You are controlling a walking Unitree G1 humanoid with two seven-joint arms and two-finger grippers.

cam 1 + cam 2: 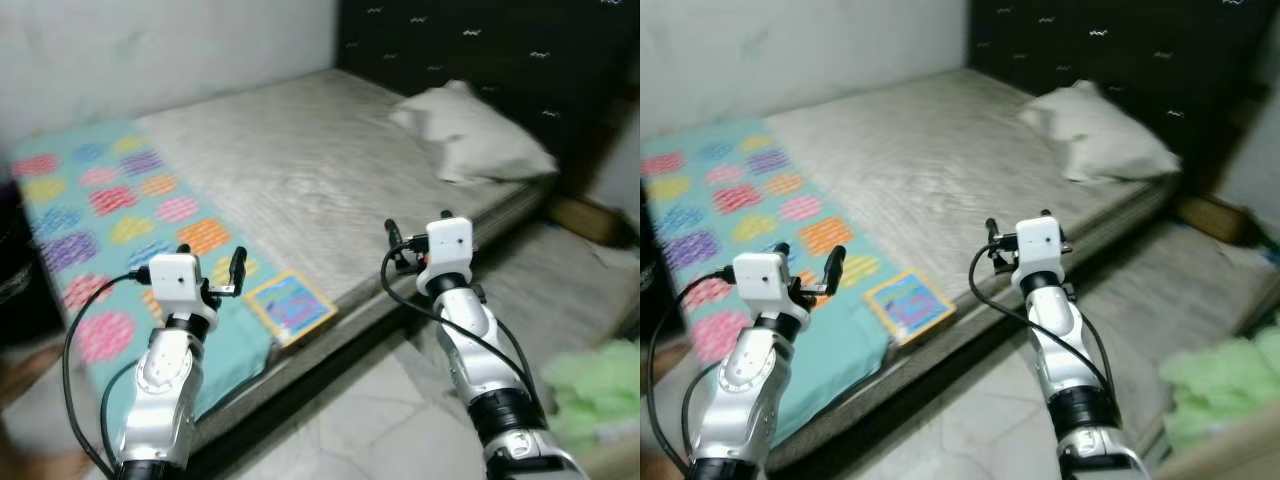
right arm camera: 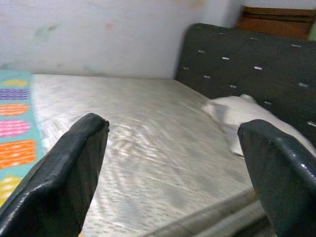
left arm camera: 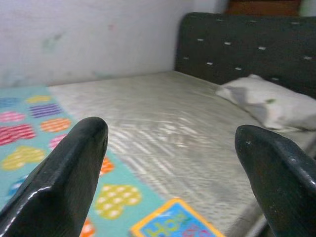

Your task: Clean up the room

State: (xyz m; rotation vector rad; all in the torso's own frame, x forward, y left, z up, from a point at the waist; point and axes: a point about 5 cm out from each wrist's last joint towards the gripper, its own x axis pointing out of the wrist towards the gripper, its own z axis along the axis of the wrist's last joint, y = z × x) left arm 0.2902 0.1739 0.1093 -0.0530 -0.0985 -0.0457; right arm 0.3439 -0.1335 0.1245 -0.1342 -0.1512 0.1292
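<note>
Left eye view: on the far left, a teal blanket [image 1: 110, 215] with bright hearts and stripes, spread flat over that end of the bed [image 1: 300, 170]. Just in front, the left pincer [image 1: 212, 270] held up over the blanket's near edge, fingers wide apart, nothing between them. Right beside it, a small square book [image 1: 290, 306] with a yellow border and blue cover, lying flat at the bed's front edge, partly on the blanket. Probably the first thing to tidy away. Next along, bare grey mattress, a bit wrinkled. Then the right pincer [image 1: 412, 238], raised over the front edge of the bed, also spread wide and empty, as seen in the right wrist view. Further right and back, a pale pillow [image 1: 475, 135], lumpy and crooked, leaning near the dark headboard [image 1: 470, 50]. Far right, down low, a heap of light green cloth [image 1: 595, 385] on the floor.

Best way to do this step, as a guess: bring the left pincer down slowly over the book, slide one finger under the edge that hangs at the bed's rim, and pinch only the cover. Careful not to grab the blanket too, since the book sits right on it. Thin and flat, so likely hard to lift from the top.
</note>
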